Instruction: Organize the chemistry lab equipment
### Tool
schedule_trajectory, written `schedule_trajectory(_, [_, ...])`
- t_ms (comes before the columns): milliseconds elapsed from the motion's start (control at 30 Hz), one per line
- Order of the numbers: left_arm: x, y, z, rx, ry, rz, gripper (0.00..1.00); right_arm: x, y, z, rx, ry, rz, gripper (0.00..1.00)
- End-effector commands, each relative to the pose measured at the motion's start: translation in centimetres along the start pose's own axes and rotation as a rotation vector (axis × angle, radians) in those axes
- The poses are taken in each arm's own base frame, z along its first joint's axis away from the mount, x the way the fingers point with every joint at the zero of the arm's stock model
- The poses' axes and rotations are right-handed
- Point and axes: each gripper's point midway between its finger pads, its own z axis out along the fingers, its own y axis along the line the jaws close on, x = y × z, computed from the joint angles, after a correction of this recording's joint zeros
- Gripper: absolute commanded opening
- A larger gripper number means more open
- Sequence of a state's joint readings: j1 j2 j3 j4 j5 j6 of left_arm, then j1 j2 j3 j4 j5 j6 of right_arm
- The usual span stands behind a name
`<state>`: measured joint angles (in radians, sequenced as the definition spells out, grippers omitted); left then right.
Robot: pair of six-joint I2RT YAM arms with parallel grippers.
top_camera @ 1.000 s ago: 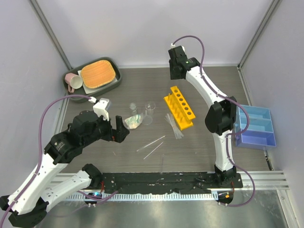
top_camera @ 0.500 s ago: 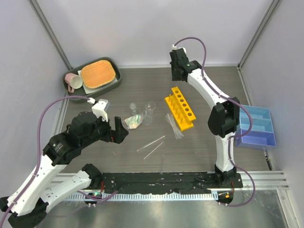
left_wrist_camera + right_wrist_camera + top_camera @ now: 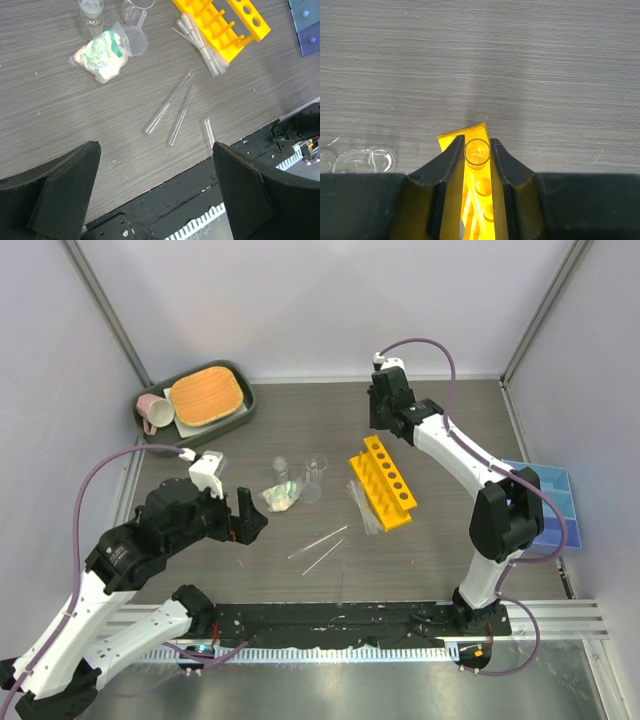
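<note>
The rack (image 3: 388, 485) is yellow and lies with its long axis running from the far side toward my bases, the near end swung a little right. Well left of the rack, my left gripper (image 3: 156, 192) hangs above the table with its fingers spread wide, holding nothing. Between it and the rack lie three thin tubes (image 3: 169, 102), flat on the table, apart from each other and slanting toward the rack. A bundle of pipettes (image 3: 365, 505) sits just beside the rack's left flank, with the small beakers (image 3: 315, 468) farther left. Above the rack's far end my right gripper (image 3: 476, 150) holds a clear test tube, one finger on each side. The blue tray (image 3: 552, 488) waits well right of the rack. I judge the tubes fall to my left arm, since they lie straight ahead of its fingers.
</note>
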<state>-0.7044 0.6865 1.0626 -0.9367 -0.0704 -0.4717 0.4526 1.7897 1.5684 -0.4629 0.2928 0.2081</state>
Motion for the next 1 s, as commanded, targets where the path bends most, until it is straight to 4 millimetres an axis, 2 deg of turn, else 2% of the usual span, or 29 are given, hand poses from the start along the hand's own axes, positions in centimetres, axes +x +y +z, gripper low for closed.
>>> schedule_trajectory(0, [-1.4, -0.3, -0.8, 0.006, -0.05, -0.012, 1.0, -2.8, 0.7, -2.1, -0.04, -0.13, 0.02, 0.06])
schedule_trajectory(167, [-1.6, -0.2, -0.9, 0.002, -0.057, -0.013, 1.0, -3.4, 0.7, -3.4, -0.047, -0.187, 0.009, 0.06])
schedule_trajectory(233, [-1.6, -0.2, -1.0, 0.0, -0.059, -0.011, 1.0, -2.9, 0.7, -3.4, -0.045, -0.19, -0.006, 0.06])
schedule_trajectory(267, [-1.5, -0.2, -0.9, -0.001, -0.057, -0.011, 1.0, -3.4, 0.6, -3.8, -0.042, -0.216, -0.004, 0.06])
schedule_trajectory(300, [-1.5, -0.1, -0.9, -0.004, -0.054, -0.008, 1.0, -2.8, 0.7, -3.8, -0.036, -0.213, -0.016, 0.06])
schedule_trajectory(533, [-1.6, 0.0, -1.0, -0.006, -0.057, -0.001, 1.0, -2.9, 1.1, -5.0, -0.032, -0.297, -0.035, 0.06])
schedule_trajectory(967, [-1.4, 0.1, -1.0, -0.011, -0.054, 0.004, 1.0, -0.8, 1.4, -4.9, -0.044, -0.284, -0.039, 0.09])
